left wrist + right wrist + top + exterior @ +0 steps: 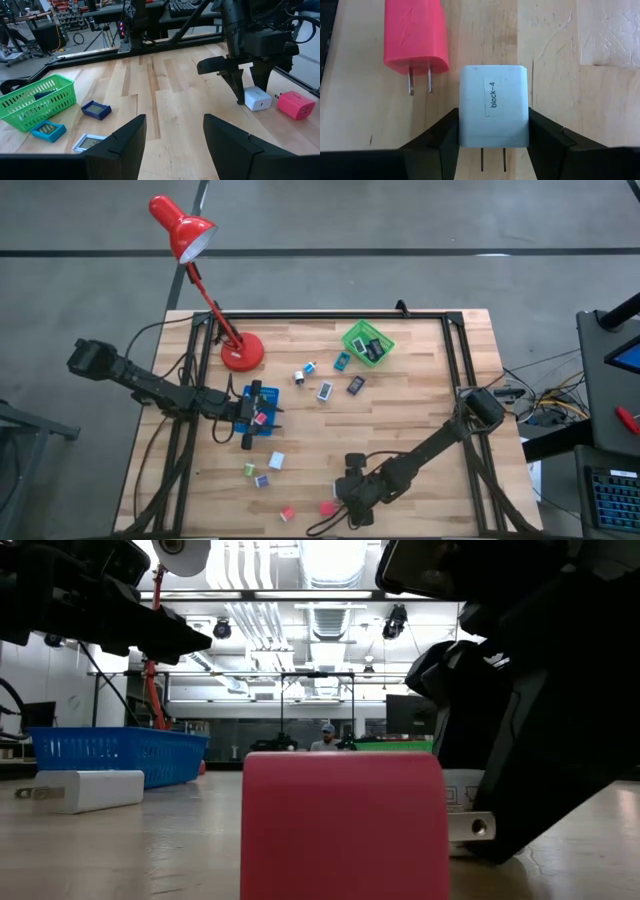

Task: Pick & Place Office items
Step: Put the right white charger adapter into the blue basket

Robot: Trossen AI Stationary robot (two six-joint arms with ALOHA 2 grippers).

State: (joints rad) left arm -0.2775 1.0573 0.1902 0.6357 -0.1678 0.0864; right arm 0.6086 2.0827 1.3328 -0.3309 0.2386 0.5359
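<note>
My right gripper (350, 498) works near the table's near edge, shut on a white plug block (493, 107) labelled "block-4". A pink plug block (415, 35) lies flat on the wood right beside it, also seen as the pink block (328, 507). My left gripper (258, 416) hovers open over the blue tray (243, 402), which holds a red piece (262, 419). More small blocks (277, 461) lie on the wood between the tray and the near edge. Flat pieces (325, 391) lie near the green basket (368, 343). My right gripper pinches the white block by its two opposite side faces (462, 125), one finger on each. The fingers (240, 87) come from above, pointing down. The labelled face is up and the two metal prongs (492, 164) point back toward the wrist. The block's underside seems to be on the table.
The red desk lamp's base (242, 352) stands at the far left, its head reaching past the table's far edge. The green basket (35, 102) holds dark flat pieces. A red block (288, 513) lies near the near edge. Bare wood stretches across the table's middle and right.
</note>
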